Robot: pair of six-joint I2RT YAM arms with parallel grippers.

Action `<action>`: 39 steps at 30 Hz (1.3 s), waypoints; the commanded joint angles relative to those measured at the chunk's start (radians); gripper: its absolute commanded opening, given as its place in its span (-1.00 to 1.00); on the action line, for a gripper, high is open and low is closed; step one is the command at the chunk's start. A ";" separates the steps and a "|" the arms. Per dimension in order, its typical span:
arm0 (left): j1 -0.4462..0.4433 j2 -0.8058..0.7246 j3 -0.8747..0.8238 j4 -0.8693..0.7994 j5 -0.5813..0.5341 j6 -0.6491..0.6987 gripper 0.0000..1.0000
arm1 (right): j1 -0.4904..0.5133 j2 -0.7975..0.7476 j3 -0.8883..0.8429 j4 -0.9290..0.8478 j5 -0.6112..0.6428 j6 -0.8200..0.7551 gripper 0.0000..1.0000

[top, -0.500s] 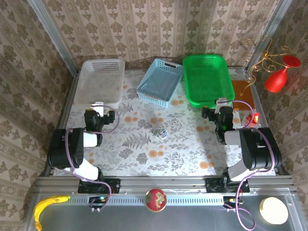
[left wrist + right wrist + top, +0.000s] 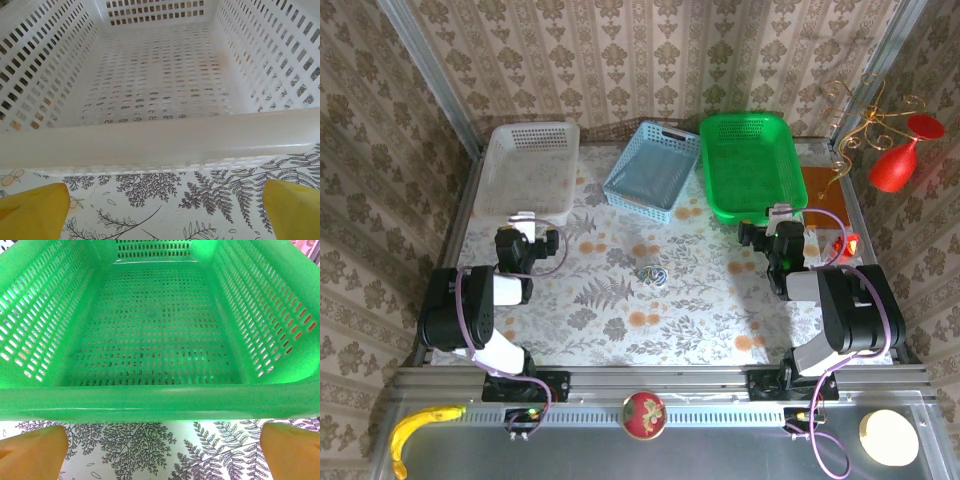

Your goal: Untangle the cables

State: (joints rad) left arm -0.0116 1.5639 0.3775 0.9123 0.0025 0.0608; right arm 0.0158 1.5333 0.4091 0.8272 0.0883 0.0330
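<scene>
The cables [image 2: 651, 275] lie as a small bluish and whitish knot on the fern-patterned cloth, midway between the two arms. My left gripper [image 2: 523, 220] rests at the left, just short of the white basket [image 2: 530, 165], well left of the knot. In the left wrist view its yellow fingertips [image 2: 32, 210] stand wide apart, so the left gripper [image 2: 162, 212] is open with bare cloth between them. My right gripper [image 2: 781, 215] sits at the right before the green basket [image 2: 748, 165]. The right gripper [image 2: 162, 452] is open too, with nothing between its fingertips [image 2: 290, 450].
A blue basket [image 2: 653, 170] stands tilted between the white basket's rim [image 2: 160, 142] and the green basket's rim [image 2: 160, 402]. A red goblet [image 2: 900, 160] hangs at the far right. On the near metal ledge lie a banana [image 2: 420, 425], a red ball [image 2: 643, 414] and a white disc [image 2: 887, 437].
</scene>
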 commanded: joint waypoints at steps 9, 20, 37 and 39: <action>-0.003 -0.005 0.021 0.001 -0.018 0.004 1.00 | -0.002 -0.002 0.008 0.009 -0.022 0.005 1.00; 0.002 -0.049 -0.002 0.012 -0.045 -0.012 1.00 | 0.002 -0.129 -0.001 -0.076 -0.030 -0.006 1.00; -0.018 -0.655 0.246 -0.885 -0.041 -0.322 1.00 | 0.022 -0.674 0.222 -0.756 -0.337 0.599 1.00; -0.037 -0.685 0.279 -0.971 0.033 -0.363 1.00 | 0.057 -0.691 0.241 -0.822 -0.390 0.607 0.96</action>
State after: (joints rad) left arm -0.0273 0.9089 0.6121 0.1658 -0.0822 -0.1932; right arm 0.0402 0.8711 0.6098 0.1287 -0.1501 0.5411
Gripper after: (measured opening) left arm 0.999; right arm 0.984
